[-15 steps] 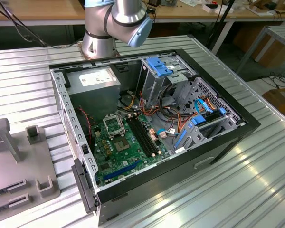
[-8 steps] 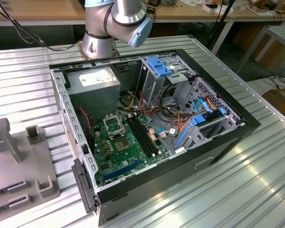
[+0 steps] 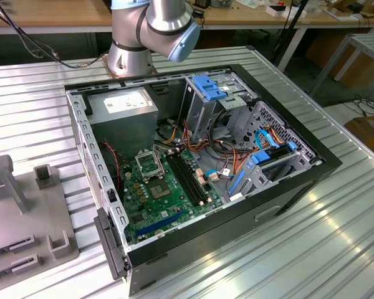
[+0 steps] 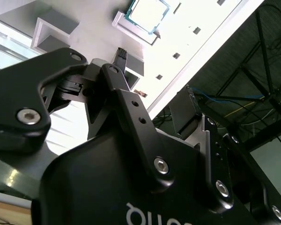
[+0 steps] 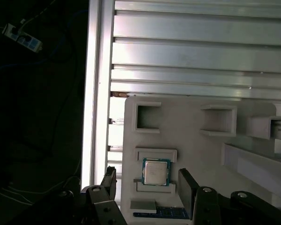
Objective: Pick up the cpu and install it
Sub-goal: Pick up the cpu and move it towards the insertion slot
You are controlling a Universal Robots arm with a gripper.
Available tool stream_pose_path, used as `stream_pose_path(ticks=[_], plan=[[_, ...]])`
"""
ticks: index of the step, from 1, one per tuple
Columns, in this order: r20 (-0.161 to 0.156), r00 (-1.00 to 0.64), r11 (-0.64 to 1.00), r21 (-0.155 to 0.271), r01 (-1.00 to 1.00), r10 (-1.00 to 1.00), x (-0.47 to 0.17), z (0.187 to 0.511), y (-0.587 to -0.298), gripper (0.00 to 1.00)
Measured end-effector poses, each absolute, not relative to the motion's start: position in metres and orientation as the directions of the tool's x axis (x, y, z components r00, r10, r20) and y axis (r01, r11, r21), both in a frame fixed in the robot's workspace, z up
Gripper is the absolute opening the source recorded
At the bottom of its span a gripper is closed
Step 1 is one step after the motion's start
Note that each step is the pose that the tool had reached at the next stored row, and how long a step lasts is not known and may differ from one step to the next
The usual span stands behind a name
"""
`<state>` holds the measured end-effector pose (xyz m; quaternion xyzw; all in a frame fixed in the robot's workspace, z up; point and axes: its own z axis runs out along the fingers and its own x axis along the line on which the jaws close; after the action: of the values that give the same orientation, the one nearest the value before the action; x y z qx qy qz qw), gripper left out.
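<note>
Silver-grey cpu (image 5: 155, 171) in white tray (image 5: 196, 152), between spread fingers (image 5: 188, 187) of gripper (image 5: 147, 177)

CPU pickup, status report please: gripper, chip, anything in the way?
Gripper open, empty, lined up over the cpu. Chip lies flat in its pocket on the white tray, not gripped. Nothing in the way.

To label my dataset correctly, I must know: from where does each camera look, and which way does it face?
Exterior view: off the arm, raised, looking down into the open computer case on the slatted table; the arm's joint shows.
First wrist view: on the wrist, facing the cpu in its holder tray; the open end effector shows.
Second wrist view: behind the end effector's black links, facing that tray.
Both wrist views share cpu and tray.
</note>
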<state>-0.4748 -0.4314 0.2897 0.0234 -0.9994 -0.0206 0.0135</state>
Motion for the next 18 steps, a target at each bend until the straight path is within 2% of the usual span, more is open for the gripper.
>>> stream_pose_path(ticks=[13,18], plan=[[0.026,-0.999,0.998,0.042,-0.046,-0.048,-0.475,0.287,-0.433,0.64],[0.026,-0.999,0.998,0.041,-0.044,-0.045,-0.474,0.277,-0.437,0.64]])
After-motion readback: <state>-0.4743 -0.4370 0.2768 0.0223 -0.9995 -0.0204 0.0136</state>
